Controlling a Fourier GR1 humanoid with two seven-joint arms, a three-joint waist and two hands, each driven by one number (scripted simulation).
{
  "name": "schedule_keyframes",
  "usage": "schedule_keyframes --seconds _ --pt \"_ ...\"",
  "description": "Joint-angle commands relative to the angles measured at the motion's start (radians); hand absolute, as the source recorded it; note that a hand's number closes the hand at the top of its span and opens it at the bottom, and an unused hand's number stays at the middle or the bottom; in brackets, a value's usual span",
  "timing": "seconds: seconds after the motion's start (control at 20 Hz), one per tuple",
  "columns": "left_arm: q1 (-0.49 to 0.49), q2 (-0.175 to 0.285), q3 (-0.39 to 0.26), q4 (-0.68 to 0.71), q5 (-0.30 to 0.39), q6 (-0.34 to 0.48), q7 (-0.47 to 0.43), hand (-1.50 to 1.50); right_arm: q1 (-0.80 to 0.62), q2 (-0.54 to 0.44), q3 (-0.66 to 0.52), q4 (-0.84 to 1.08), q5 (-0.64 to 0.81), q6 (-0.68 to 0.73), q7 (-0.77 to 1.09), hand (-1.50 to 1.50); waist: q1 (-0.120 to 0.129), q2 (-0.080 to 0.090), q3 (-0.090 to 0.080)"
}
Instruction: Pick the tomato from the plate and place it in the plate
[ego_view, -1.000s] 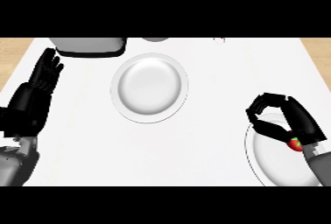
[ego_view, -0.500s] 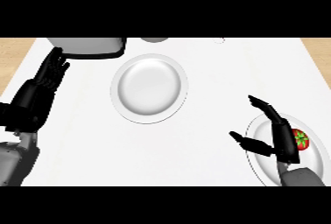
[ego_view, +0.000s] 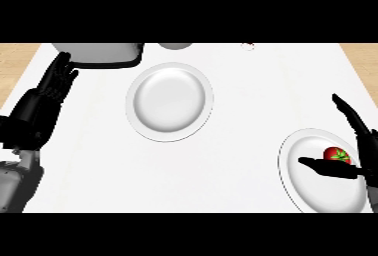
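A small red tomato (ego_view: 337, 154) with a green stem lies on the white plate (ego_view: 310, 180) at the lower right. My right hand (ego_view: 357, 145) is open over that plate's right side, fingers straight and pointing up, thumb stretched out just below the tomato. It does not hold the tomato. A second white plate (ego_view: 170, 101) with nothing on it sits at the upper middle of the counter. My left hand (ego_view: 46, 98) rests open at the left edge, fingers up.
A grey container (ego_view: 103, 52) stands at the back left and a grey round object (ego_view: 176, 45) shows at the back edge. A tiny red and white item (ego_view: 249, 47) lies at the far back. The wooden floor shows past the counter's corners.
My right hand has gone from curled above the lower right plate to open and has drifted right, uncovering the tomato. The left hand has barely moved.
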Motion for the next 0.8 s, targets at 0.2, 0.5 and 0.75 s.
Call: schedule_keyframes --seconds 0.2,0.5,0.75 --pt "0.002 0.007 -0.001 -0.015 -0.001 -0.02 0.016 0.0 -0.018 -0.291 0.069 -0.104 0.112 0.249 0.516 -1.5 0.009 0.0 -0.003" --pt "0.005 0.006 0.04 0.007 0.019 -0.047 -0.024 0.0 -0.054 -0.323 0.162 -0.167 0.066 0.487 0.755 -1.5 0.021 0.005 0.001" --pt "0.017 -0.083 -0.03 -0.014 -0.095 0.035 -0.019 0.0 -0.087 -0.239 0.197 -0.168 0.132 0.528 0.857 -1.5 0.014 0.005 0.004"
